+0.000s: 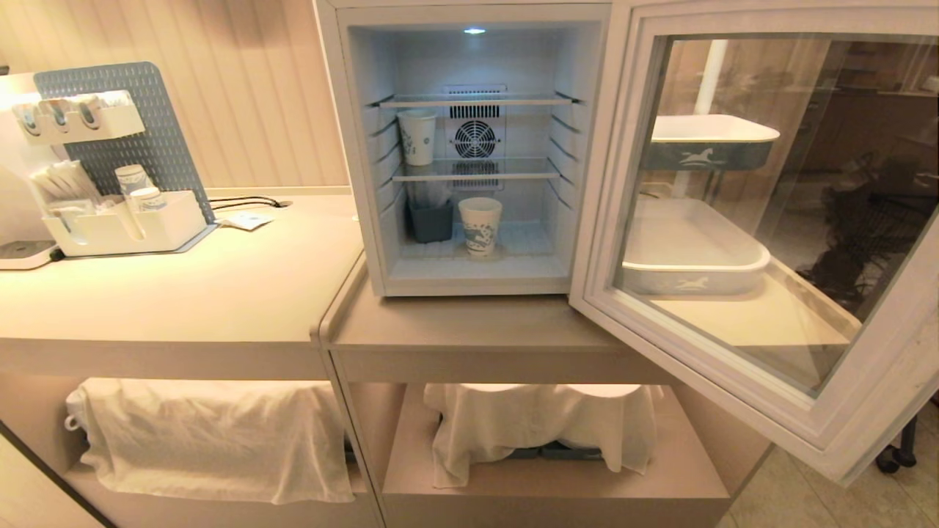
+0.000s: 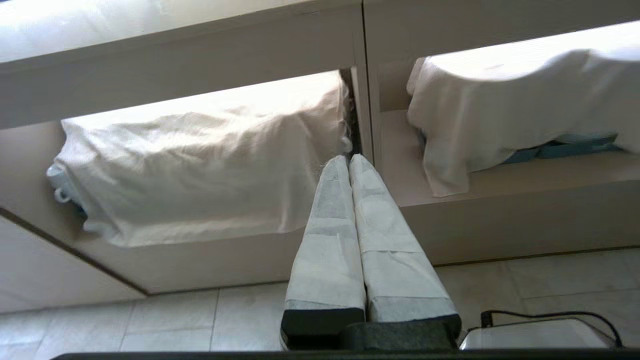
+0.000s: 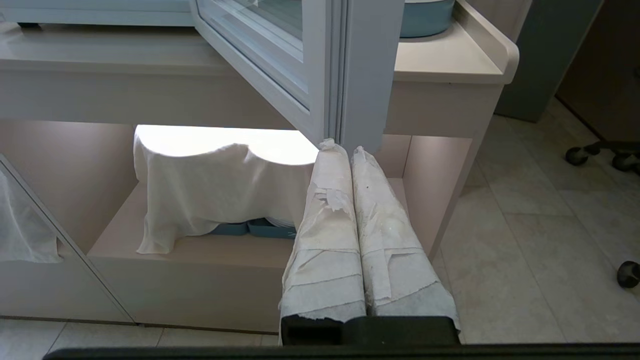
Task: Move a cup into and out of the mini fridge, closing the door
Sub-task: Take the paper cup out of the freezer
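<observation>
The mini fridge stands with its door swung wide, well above both pincers. It holds the cup on its floor beside a dark tub — another cup sits on the middle shelf. The left gripper and right gripper hang low by the cloth-draped under-shelves, each pressed together and empty.

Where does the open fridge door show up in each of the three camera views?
Head view: the door swung open, filling the right side beside the mini fridge.
Left wrist view: not in it.
Right wrist view: the door's lower corner hangs over the counter edge, above the shut right gripper.
Shared landmark: the white cloth on the lower shelf.
</observation>
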`<state>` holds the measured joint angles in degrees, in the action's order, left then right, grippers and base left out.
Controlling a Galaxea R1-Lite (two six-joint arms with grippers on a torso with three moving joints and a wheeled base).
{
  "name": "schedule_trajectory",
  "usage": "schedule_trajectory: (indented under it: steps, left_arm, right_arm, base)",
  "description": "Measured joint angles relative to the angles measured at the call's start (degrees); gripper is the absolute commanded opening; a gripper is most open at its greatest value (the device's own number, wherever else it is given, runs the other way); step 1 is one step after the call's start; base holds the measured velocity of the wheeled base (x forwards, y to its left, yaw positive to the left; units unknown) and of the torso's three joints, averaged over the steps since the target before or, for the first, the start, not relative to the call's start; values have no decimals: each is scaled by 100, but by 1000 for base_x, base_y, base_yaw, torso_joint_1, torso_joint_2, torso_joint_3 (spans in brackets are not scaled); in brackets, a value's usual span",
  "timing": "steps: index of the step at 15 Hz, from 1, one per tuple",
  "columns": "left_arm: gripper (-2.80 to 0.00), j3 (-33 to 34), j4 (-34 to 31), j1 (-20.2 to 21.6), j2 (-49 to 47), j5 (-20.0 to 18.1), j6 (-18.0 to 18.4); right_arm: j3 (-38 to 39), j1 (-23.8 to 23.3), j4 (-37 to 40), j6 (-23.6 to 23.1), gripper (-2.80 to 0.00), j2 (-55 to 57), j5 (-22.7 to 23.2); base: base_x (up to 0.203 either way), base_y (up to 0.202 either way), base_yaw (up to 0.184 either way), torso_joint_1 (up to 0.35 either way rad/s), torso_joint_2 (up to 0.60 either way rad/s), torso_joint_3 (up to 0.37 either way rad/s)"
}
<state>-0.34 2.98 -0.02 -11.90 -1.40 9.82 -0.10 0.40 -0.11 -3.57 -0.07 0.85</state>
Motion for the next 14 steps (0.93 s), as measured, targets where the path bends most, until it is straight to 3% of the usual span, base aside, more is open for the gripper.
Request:
schedule_trajectory:
  steps: [2, 5, 14]
  left_arm:
    - [-280, -7, -331, -28, 539, -49, -139]
    - [-280, 11, -323, 13, 1005, 56, -566]
    - [-280, 34, -334, 27, 1193, 99, -620]
  right_arm:
    - [0, 1, 1, 2, -280, 0, 0]
    - [0, 4, 1, 0, -280, 0, -1]
    - [0, 4, 1, 0, -280, 0, -1]
  base:
    - [0, 0, 0, 0, 0, 0]
    - [0, 0, 0, 0, 0, 0]
    - [0, 0, 0, 0, 0, 0]
